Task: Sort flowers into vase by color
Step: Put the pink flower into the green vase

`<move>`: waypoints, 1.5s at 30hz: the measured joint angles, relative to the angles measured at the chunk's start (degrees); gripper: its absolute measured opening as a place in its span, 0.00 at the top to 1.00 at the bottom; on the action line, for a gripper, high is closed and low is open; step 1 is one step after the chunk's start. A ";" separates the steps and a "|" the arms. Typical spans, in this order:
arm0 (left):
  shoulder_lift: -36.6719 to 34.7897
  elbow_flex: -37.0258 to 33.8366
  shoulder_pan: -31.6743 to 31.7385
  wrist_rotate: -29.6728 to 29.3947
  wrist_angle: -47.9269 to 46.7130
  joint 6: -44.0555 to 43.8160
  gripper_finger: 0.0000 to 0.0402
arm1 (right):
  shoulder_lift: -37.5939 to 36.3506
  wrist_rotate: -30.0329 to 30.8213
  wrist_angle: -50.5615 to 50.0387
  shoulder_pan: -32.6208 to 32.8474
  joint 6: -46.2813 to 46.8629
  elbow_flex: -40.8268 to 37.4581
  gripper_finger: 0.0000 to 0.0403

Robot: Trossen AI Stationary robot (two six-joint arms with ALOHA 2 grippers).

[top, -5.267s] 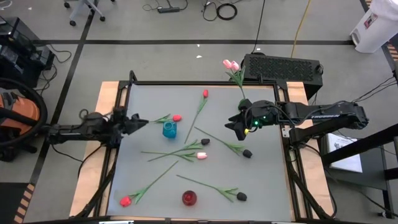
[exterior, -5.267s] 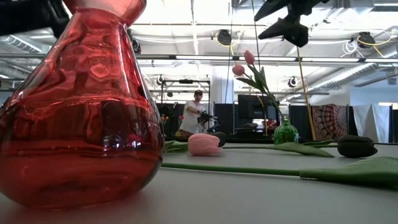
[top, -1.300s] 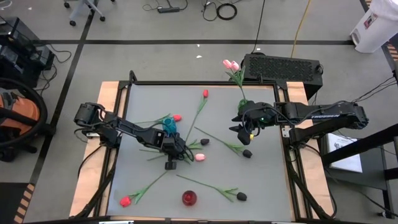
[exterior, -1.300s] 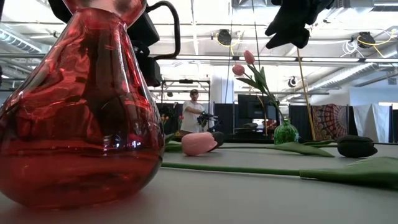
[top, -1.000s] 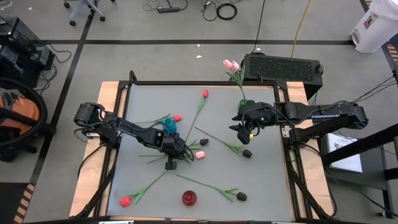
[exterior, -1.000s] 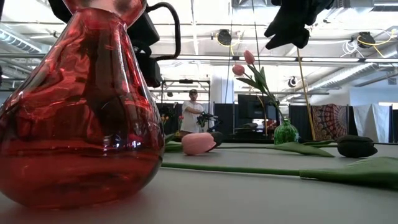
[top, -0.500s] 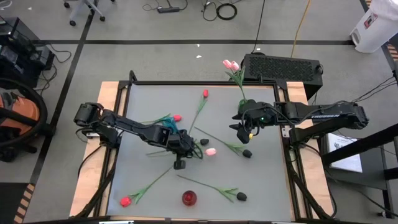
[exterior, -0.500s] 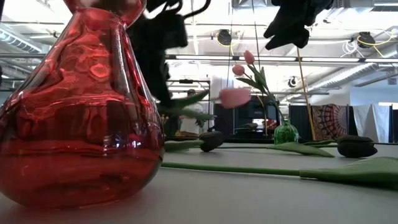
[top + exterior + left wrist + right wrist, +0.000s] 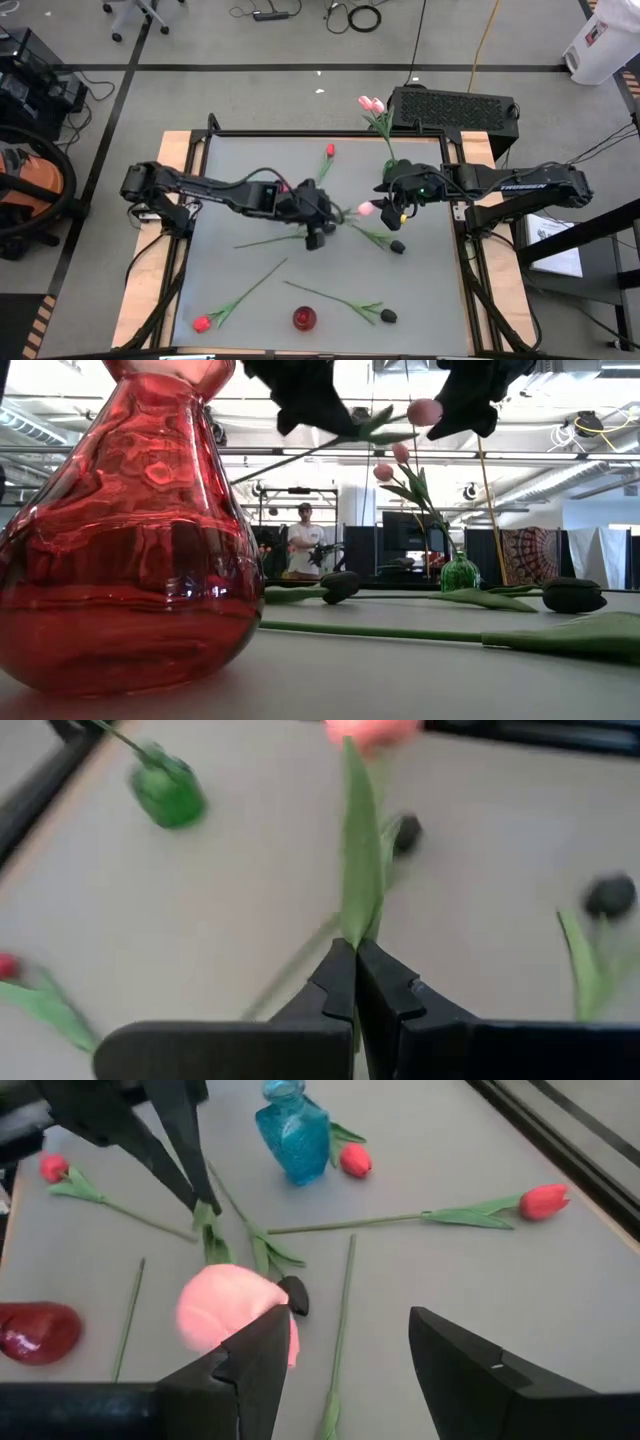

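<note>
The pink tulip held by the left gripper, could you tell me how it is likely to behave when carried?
Pinched at mid-stem by the left gripper, the pink tulip probably weighs little. Its thin stem looks flexible, so the bud may sway or droop.

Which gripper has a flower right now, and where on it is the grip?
The left gripper is shut on the pink tulip, pinching its green stem and leaf well below the bud. The right gripper is open, holding nothing.

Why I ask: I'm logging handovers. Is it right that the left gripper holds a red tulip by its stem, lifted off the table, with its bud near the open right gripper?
Not quite: the tulip is pink, not red. The high view shows the left gripper shut on the pink tulip by its stem, lifted off the table, bud near the open right gripper.
</note>
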 joint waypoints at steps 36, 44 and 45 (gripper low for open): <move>-6.72 2.28 20.64 24.46 37.11 -0.61 1.00 | -19.54 17.00 23.17 0.08 -0.63 0.00 0.51; -2.71 2.24 20.88 33.23 40.31 -0.70 1.00 | -11.23 17.01 35.00 0.08 -1.29 -0.02 0.51; -2.49 2.23 20.82 33.42 40.99 -1.24 1.00 | -10.64 17.01 35.63 0.08 -1.61 -0.02 0.51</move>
